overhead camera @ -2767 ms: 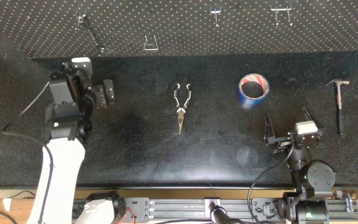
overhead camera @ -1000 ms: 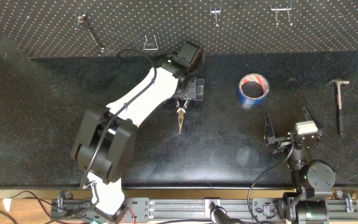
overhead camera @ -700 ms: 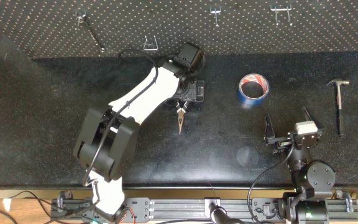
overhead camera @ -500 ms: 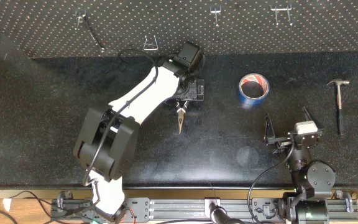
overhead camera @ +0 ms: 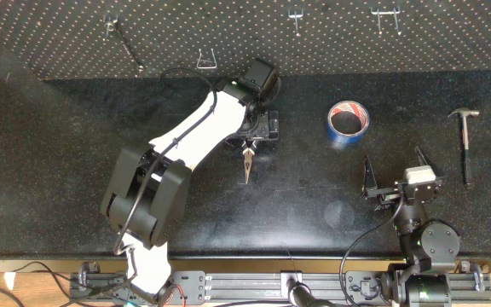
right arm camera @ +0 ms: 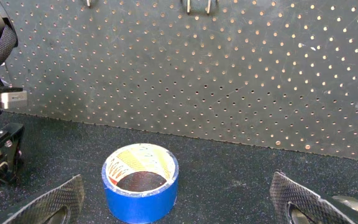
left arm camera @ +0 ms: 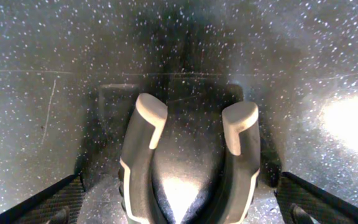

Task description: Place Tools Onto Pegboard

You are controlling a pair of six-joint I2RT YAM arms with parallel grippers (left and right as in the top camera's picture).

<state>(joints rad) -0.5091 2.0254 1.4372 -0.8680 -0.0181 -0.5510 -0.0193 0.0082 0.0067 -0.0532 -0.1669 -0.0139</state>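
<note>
Two handles of the pliers (left arm camera: 145, 149) lie on the table (overhead camera: 75, 170) between the open fingers of the left pincer (overhead camera: 261, 126); we judge the grasp in hand. Next we close, lift and hook them on the pegboard (overhead camera: 331, 43). The right pincer (overhead camera: 395, 168) rests open.

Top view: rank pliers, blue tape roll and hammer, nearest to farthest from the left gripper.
From the left gripper:
1. Grey-handled needle-nose pliers: right at the gripper, mid-table.
2. Blue tape roll: right of centre.
3. Black-handled steel hammer: far right of the table.
</note>
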